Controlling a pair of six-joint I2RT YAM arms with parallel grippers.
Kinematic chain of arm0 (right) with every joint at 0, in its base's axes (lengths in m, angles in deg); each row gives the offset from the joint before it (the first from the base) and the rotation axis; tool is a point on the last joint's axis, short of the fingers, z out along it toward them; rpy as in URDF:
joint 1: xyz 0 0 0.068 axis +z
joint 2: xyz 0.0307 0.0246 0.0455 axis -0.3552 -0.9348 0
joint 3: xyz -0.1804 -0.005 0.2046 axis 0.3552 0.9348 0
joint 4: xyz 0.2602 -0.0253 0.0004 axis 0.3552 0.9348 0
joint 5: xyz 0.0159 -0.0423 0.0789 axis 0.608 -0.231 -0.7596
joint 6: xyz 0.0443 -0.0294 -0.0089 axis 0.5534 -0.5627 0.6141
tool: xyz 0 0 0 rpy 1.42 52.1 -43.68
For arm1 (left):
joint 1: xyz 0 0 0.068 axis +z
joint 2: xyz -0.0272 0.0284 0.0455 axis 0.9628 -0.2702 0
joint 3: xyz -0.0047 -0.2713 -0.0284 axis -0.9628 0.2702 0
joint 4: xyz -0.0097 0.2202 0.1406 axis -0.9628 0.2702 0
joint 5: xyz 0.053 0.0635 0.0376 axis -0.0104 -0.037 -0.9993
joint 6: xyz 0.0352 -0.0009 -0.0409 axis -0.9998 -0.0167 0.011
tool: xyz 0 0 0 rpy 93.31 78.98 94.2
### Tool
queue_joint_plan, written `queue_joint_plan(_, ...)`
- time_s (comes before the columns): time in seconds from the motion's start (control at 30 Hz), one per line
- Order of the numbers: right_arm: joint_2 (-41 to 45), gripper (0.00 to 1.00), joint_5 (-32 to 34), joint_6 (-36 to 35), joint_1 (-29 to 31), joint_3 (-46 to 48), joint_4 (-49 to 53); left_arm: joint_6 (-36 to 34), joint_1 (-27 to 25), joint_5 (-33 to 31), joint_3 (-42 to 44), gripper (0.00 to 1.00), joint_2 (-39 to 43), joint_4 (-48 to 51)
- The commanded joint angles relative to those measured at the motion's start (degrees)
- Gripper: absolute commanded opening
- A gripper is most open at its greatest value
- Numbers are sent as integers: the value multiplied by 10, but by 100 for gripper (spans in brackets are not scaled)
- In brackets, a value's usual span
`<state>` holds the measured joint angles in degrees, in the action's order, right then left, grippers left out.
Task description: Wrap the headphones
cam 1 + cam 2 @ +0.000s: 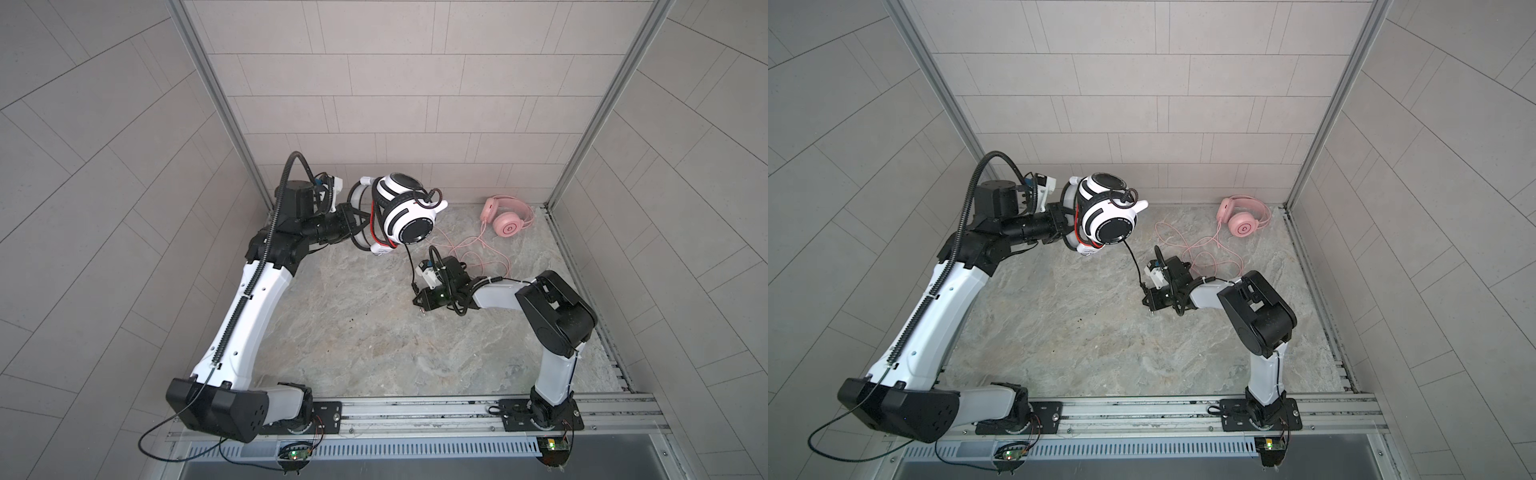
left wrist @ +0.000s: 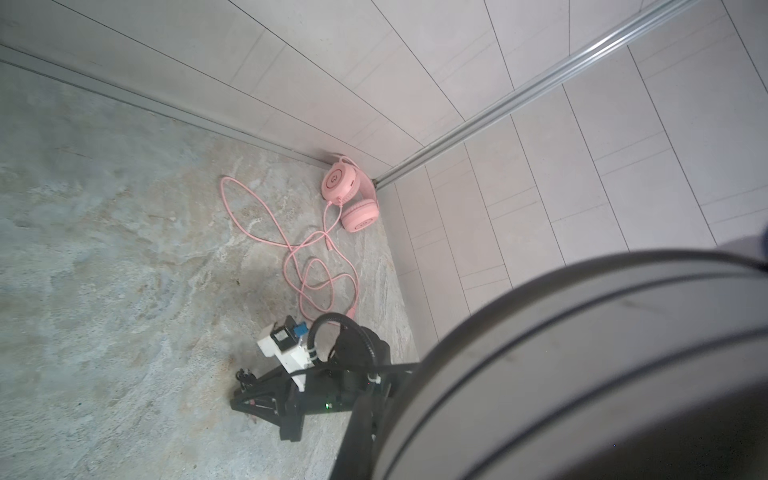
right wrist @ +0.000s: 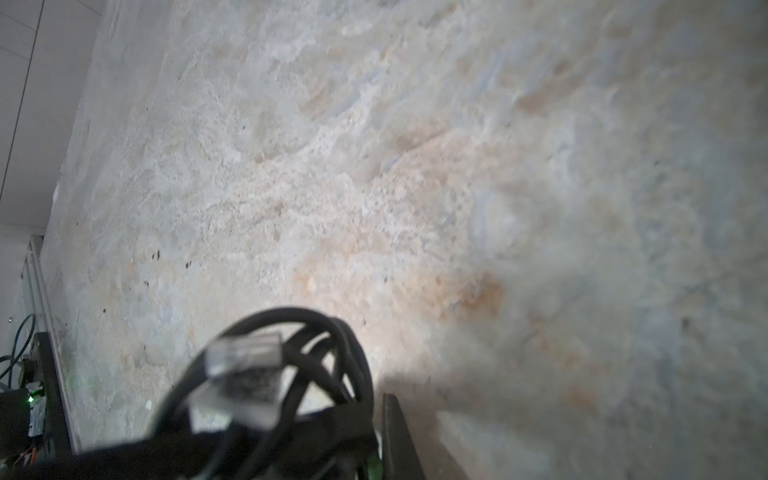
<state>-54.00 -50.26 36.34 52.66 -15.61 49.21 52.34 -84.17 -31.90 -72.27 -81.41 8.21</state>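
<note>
The white headphones (image 1: 405,212) (image 1: 1106,216), with black headband and pads, hang in the air at the back left. My left gripper (image 1: 356,221) (image 1: 1068,221) is shut on their headband. In the left wrist view a grey curve of the headset (image 2: 582,374) hides those jaws. A black cord (image 1: 411,266) (image 1: 1133,266) runs from the lower earcup down to my right gripper (image 1: 417,301) (image 1: 1148,302) (image 2: 245,390), low over the table and shut on the cord's end. The right wrist view shows a small black coil with a white tag (image 3: 249,374) beside one finger (image 3: 395,440). The pink headphones (image 1: 507,218) (image 1: 1244,218) (image 2: 351,195) lie in the back right corner.
The thin pink cord (image 1: 478,249) (image 1: 1204,253) (image 2: 316,274) sprawls in loose loops on the marbled table (image 1: 353,332), just behind my right gripper. Tiled walls close in the back and both sides. A metal rail (image 1: 415,409) runs along the front edge.
</note>
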Motion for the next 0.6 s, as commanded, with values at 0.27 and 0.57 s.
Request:
queue_joint_plan(0.27, 193, 5, 140, -55, 111, 34, 188, 76, 69, -144, 52, 0, 35, -84)
queue_joint_plan(0.57, 356, 5, 217, -73, 190, -27, 333, 36, 99, -246, 68, 0, 21, -87)
